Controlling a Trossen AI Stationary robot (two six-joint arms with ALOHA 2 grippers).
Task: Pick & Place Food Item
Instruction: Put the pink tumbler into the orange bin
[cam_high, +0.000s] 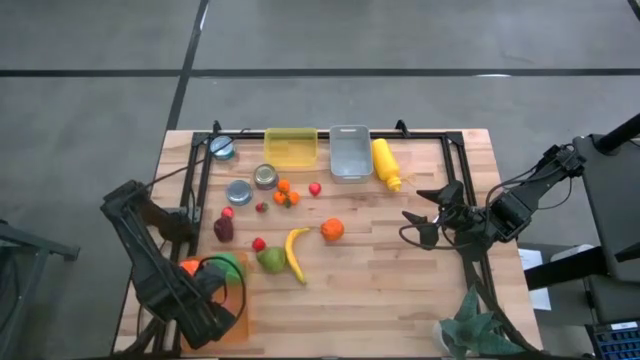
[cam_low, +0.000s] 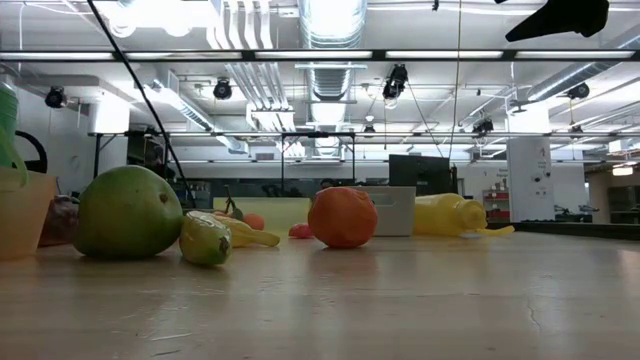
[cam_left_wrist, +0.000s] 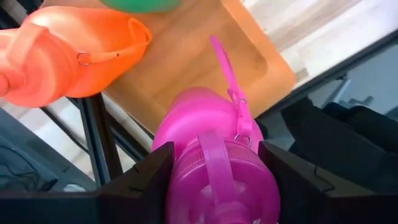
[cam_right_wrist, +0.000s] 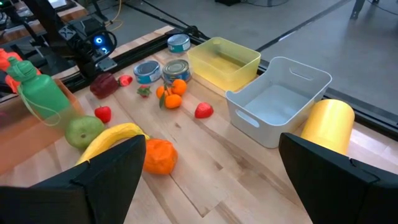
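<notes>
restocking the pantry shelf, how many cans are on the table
3. One can sits at the far left corner beside the yellow bin. Two more, a blue-topped can and a silver-topped can, stand side by side nearer the small oranges. None look hidden.

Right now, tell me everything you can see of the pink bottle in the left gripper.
The pink bottle is translucent magenta plastic, with a rounded body, a carry loop over its lid and a thin strap of the same colour hooked on by a small metal ring. The left gripper is shut on it, one dark finger pressed against each side. It hangs above the corner of an orange plastic bin, apart from the orange bottle lying there.
</notes>
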